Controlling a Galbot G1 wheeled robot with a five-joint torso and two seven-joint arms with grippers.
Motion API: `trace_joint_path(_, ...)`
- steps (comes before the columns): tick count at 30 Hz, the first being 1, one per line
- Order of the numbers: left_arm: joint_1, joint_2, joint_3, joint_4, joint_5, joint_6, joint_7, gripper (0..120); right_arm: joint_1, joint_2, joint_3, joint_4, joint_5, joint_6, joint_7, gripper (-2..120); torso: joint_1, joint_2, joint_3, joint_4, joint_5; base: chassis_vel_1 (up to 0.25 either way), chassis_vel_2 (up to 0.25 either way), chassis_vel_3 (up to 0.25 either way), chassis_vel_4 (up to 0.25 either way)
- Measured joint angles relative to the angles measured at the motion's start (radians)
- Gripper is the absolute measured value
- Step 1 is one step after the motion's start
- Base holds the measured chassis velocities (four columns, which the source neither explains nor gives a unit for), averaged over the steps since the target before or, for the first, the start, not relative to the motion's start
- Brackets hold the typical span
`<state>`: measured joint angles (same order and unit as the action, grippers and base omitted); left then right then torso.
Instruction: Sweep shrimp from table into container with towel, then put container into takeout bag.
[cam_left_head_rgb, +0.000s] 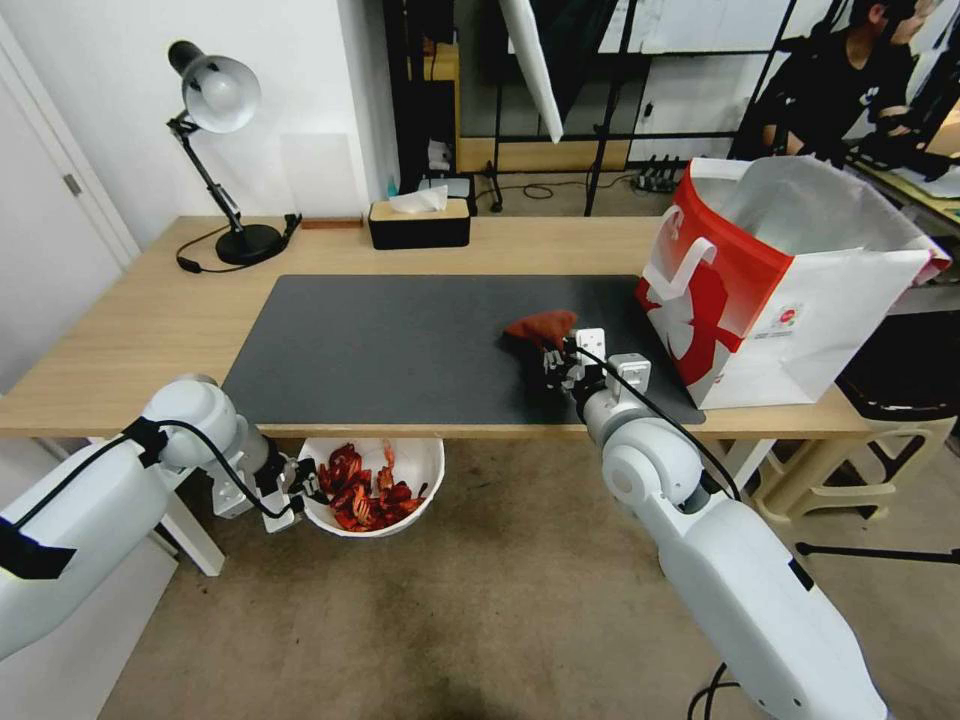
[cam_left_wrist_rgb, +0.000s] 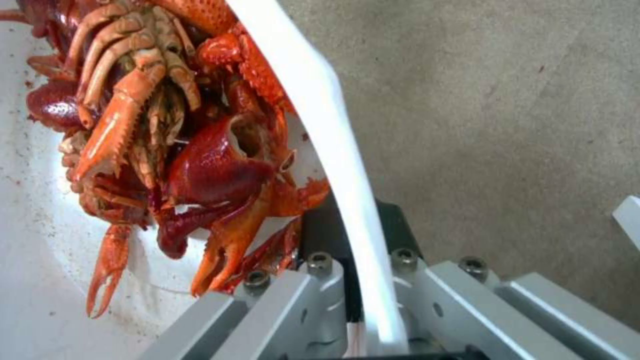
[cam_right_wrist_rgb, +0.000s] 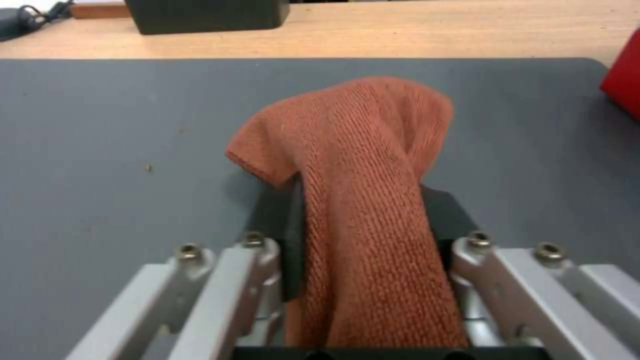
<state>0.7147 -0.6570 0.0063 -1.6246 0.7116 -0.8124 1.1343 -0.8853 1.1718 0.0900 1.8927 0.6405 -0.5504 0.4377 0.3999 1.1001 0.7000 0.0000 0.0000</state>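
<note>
The left gripper (cam_left_head_rgb: 303, 487) is clamped on the rim of the container (cam_left_head_rgb: 425, 470), 1 finger inside the wall and 1 outside, holding the white bowl just below the table's (cam_left_head_rgb: 130, 330) near edge, out in front of the mat (cam_left_head_rgb: 400, 350). The shrimp (cam_left_head_rgb: 362, 490) are piled inside it, a red heap against the wall next to the gripper. Over on the mat's right end, the right gripper (cam_left_head_rgb: 553, 362) has its fingers partly open and opening around the towel (cam_left_head_rgb: 541, 327), the cloth bunched and standing up between them. The takeout bag (cam_left_head_rgb: 790, 290) stands upright on the table's right end, just beside the towel, mouth open.
</note>
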Motion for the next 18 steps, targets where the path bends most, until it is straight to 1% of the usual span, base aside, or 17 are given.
trace_joint_path(1, 0.0, 0.001, 0.0, -0.002, 0.0, 0.0, 0.0, 0, -0.004, -0.001, 0.004, 0.006, 0.0, -0.009, 0.003, 42, 0.0, 0.0, 0.0, 0.0, 0.0, 0.0, 0.0, 0.0, 0.0)
trace_joint_path(2, 0.0, 0.001, 0.0, -0.002, 0.0, 0.0, 0.0, 0, -0.004, -0.001, 0.004, 0.006, 0.0, -0.009, 0.003, 42, 0.0, 0.0, 0.0, 0.0, 0.0, 0.0, 0.0, 0.0, 0.0)
trace_joint_path(5, 0.004, 0.002, 0.0, -0.004, 0.001, 0.001, 0.001, 0, -0.015, -0.003, 0.013, 0.024, 0.0, -0.027, 0.016, 57, 0.0, 0.0, 0.0, 0.0001, 0.0, 0.0, 0.0, 0.0, 0.0)
trace_joint_path(6, 0.004, 0.002, 0.0, -0.004, 0.001, 0.001, 0.001, 0, -0.015, -0.003, 0.013, 0.024, 0.0, -0.027, 0.016, 57, 0.0, 0.0, 0.0, 0.0001, 0.0, 0.0, 0.0, 0.0, 0.0)
trace_joint_path(9, 0.004, -0.003, 0.0, -0.004, 0.003, 0.002, 0.004, 0, -0.029, -0.004, 0.024, 0.044, -0.001, -0.031, 0.028, 70, 0.0, 0.0, 0.0, 0.0001, -0.0001, 0.0, 0.0, 0.0, 0.0)
trace_joint_path(10, 0.004, -0.003, 0.0, -0.004, 0.003, 0.002, 0.004, 0, -0.029, -0.004, 0.024, 0.044, -0.001, -0.031, 0.028, 70, 0.0, 0.0, 0.0, 0.0001, -0.0001, 0.0, 0.0, 0.0, 0.0)
trace_joint_path(11, 0.005, -0.004, 0.0, -0.004, 0.005, 0.002, 0.005, 0, -0.035, -0.005, 0.03, 0.053, -0.001, -0.03, 0.033, 76, 0.0, 0.0, 0.0, -0.0002, 0.0, 0.0, 0.0, 0.0, 0.0)
trace_joint_path(13, 0.013, -0.006, 0.0, -0.005, 0.009, 0.002, 0.004, 0, -0.048, -0.01, 0.04, 0.066, -0.004, -0.019, 0.033, 85, 0.0, 0.0, 0.0, 0.0001, 0.0, 0.0, 0.0, 0.0, 0.0)
trace_joint_path(14, 0.013, -0.006, 0.0, -0.005, 0.009, 0.002, 0.004, 0, -0.048, -0.01, 0.04, 0.066, -0.004, -0.019, 0.033, 85, 0.0, 0.0, 0.0, 0.0001, 0.0, 0.0, 0.0, 0.0, 0.0)
trace_joint_path(16, 0.021, -0.007, -0.001, -0.008, 0.012, 0.002, 0.003, 0, -0.071, -0.022, 0.053, 0.087, -0.013, 0.023, 0.009, 95, 0.0, 0.0, 0.0, 0.0002, 0.0, 0.0, 0.0, 0.0, 0.0)
trace_joint_path(17, 0.023, -0.008, -0.002, -0.01, 0.013, 0.002, 0.003, 0, -0.086, -0.028, 0.06, 0.098, -0.024, 0.054, -0.009, 97, 0.0, 0.0, 0.0, 0.0001, 0.0, 0.0, 0.0, 0.0, 0.0)
trace_joint_path(18, 0.023, -0.008, -0.002, -0.01, 0.013, 0.002, 0.003, 0, -0.086, -0.028, 0.06, 0.098, -0.024, 0.054, -0.009, 97, 0.0, 0.0, 0.0, 0.0001, 0.0, 0.0, 0.0, 0.0, 0.0)
